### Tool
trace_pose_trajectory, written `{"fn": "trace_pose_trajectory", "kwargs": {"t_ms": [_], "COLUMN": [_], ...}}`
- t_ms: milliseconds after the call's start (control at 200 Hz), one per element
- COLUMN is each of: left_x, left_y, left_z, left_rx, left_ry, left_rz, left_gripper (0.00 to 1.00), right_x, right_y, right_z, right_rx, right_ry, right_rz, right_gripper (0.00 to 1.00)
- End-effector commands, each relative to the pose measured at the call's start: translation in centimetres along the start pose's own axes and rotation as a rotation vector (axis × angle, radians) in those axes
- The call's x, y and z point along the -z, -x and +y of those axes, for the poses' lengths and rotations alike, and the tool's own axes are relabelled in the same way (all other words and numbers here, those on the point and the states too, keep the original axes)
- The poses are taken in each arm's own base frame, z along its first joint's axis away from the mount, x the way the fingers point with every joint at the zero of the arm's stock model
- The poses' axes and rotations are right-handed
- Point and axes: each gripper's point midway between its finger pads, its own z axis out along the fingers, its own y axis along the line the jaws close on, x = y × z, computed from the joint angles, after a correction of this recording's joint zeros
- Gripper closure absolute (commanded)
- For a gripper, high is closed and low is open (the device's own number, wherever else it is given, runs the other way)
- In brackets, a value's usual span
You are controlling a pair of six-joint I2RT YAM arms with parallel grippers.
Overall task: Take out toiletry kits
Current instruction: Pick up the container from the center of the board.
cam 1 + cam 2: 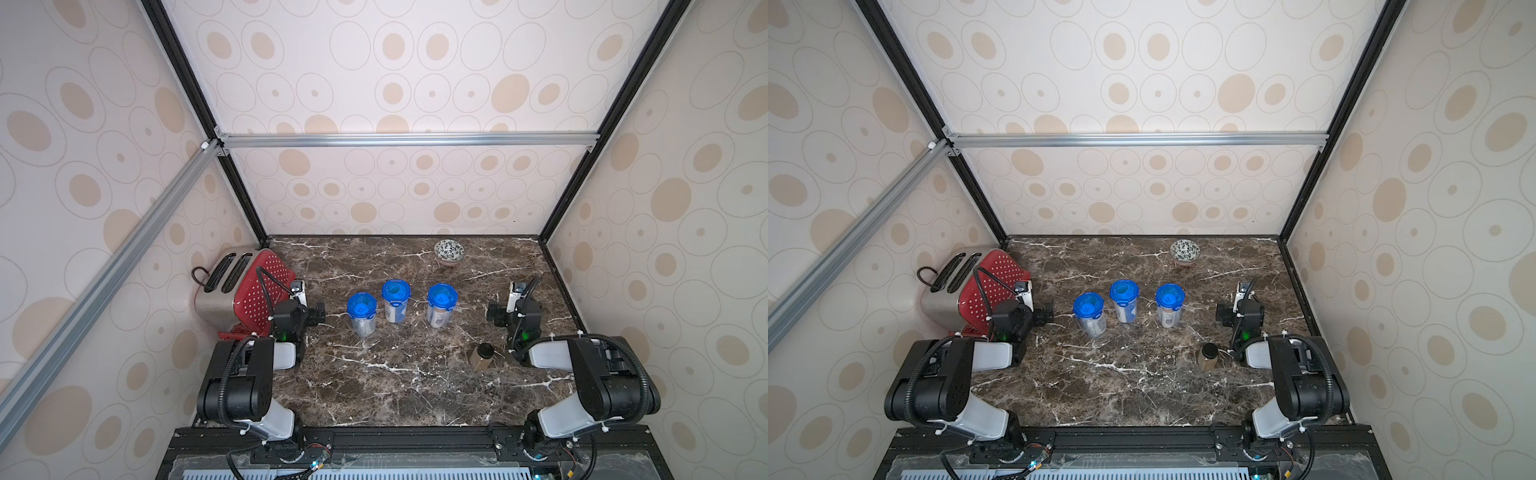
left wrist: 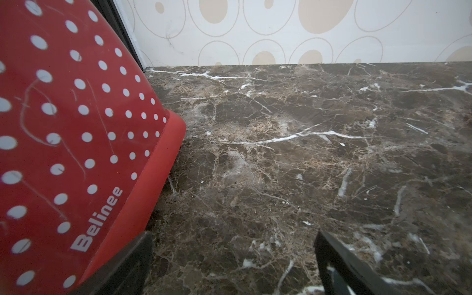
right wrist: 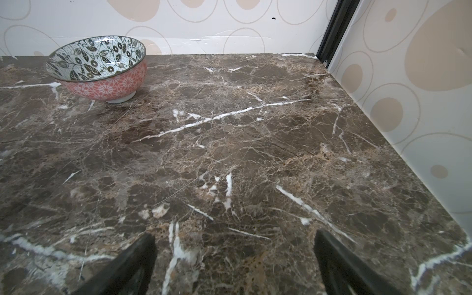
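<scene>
Three clear jars with blue clip lids stand in a row mid-table, lids on, in both top views. The toiletry kits show only as pale and blue shapes through the jars' clear walls. My left gripper hovers left of the row, open, with bare marble between its fingers. To the right of the row my right gripper is open too, and nothing sits between its jaws. Neither wrist view shows the jars.
A red and silver toaster stands close beside the left gripper at the left wall. A patterned bowl sits at the back. A small brown jar stands near the right arm. Walls enclose the marble table.
</scene>
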Motion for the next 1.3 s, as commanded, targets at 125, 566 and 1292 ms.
{"fn": "trace_pose_trajectory", "kwargs": {"t_ms": [125, 566, 1292], "left_x": [-0.2, -0.2, 4.2], "left_y": [1.5, 1.5, 6.9], "left_z": [0.3, 0.3, 3.7], "left_rx": [-0.018, -0.018, 0.110], "left_ry": [0.004, 0.005, 0.260], "left_rz": [-0.043, -0.044, -0.017], "left_gripper": [0.01, 0.01, 0.01], "right_x": [-0.1, -0.1, 0.1], "right_y": [0.9, 0.9, 1.4], "right_z": [0.1, 0.1, -0.4], "right_rx": [0.015, 0.014, -0.003], "right_ry": [-0.005, -0.005, -0.036], "right_rz": [-0.030, -0.031, -0.052], "right_gripper": [0.01, 0.00, 0.00]}}
